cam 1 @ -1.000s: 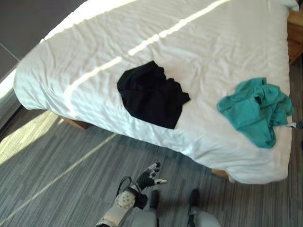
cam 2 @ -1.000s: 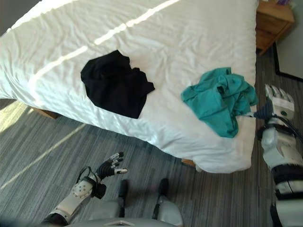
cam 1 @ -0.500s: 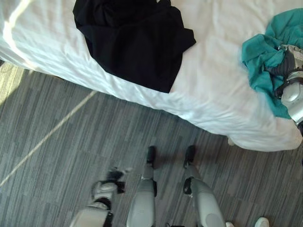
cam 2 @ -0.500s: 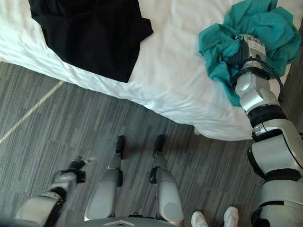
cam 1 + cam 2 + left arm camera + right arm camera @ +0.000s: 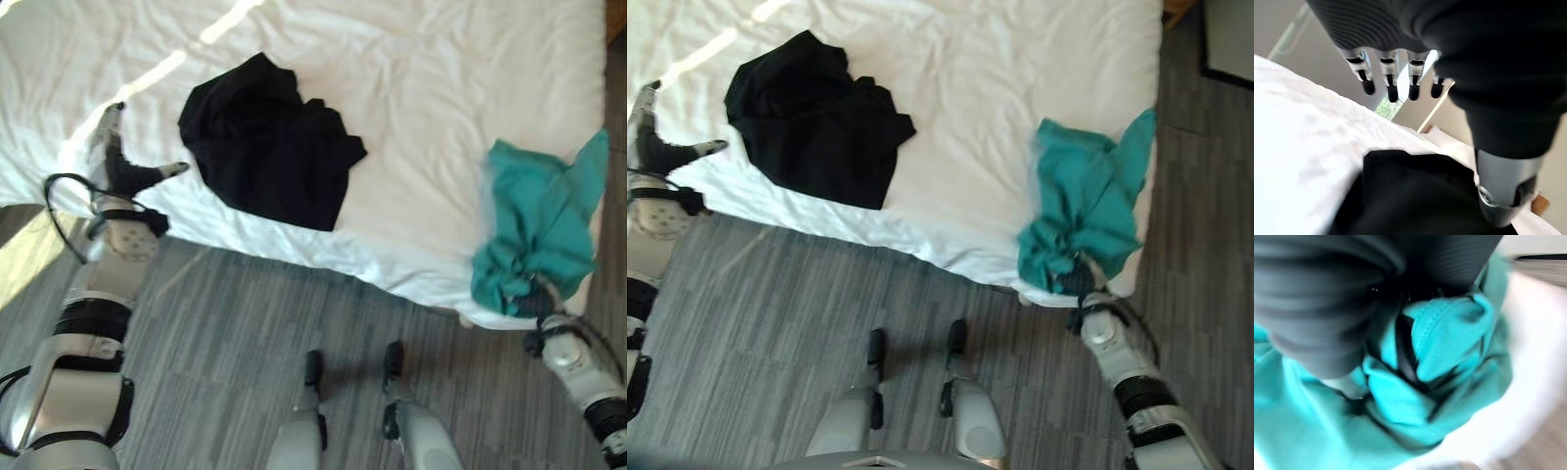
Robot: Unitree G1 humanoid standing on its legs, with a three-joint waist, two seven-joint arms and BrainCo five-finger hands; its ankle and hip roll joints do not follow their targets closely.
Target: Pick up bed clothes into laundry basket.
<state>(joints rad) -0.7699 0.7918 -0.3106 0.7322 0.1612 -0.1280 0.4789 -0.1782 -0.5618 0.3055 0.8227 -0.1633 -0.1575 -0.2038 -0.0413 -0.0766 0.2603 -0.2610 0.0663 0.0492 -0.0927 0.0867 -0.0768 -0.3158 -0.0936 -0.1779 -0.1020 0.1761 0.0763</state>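
Observation:
A black garment (image 5: 269,157) lies crumpled on the white bed (image 5: 431,88), left of the middle. My left hand (image 5: 122,174) hovers over the bed's front edge just left of it, its fingers (image 5: 1388,78) straight and open; the black garment (image 5: 1415,196) shows past them. A teal garment (image 5: 534,230) stretches from the bed's right front corner down over the edge. My right hand (image 5: 537,302) is at its lower end, shut on the bunched teal cloth (image 5: 1449,347).
Grey striped carpet (image 5: 216,343) runs along the bed's front. A pale wall with a dark baseboard stands beyond the bed's right side.
The camera has shifted. My right hand has pulled the teal garment down to the bed's front corner. My left hand has risen from in front of the bed to the bed beside the black garment.

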